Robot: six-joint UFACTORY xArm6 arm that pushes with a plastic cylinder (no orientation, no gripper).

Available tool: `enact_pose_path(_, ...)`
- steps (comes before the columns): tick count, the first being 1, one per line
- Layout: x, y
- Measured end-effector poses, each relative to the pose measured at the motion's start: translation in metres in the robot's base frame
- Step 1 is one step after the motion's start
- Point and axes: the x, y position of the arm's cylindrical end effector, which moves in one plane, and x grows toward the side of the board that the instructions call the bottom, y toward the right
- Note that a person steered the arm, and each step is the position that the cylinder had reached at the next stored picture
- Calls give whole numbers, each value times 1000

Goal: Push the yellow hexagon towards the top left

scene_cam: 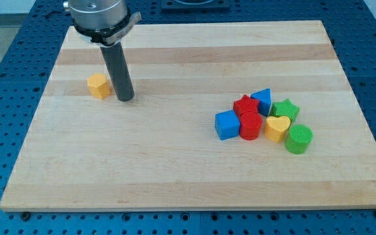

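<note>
The yellow hexagon (98,85) lies on the wooden board (175,170) at the view's upper left. My tip (125,99) rests on the board just to the right of the hexagon, slightly lower in the view, with a small gap between them. The dark rod rises from the tip to the arm's metal end at the view's top.
A cluster of blocks sits at the view's right: a blue cube (227,125), a red star (245,105), a red cylinder (250,126), a blue triangle (262,100), a green star (284,109), a yellow heart (277,128) and a green cylinder (299,139).
</note>
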Motion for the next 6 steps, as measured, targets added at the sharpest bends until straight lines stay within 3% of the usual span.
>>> enact_pose_path(2, 8, -63)
enact_pose_path(3, 5, -63)
enact_pose_path(5, -97, -66)
enact_pose_path(6, -121, -76)
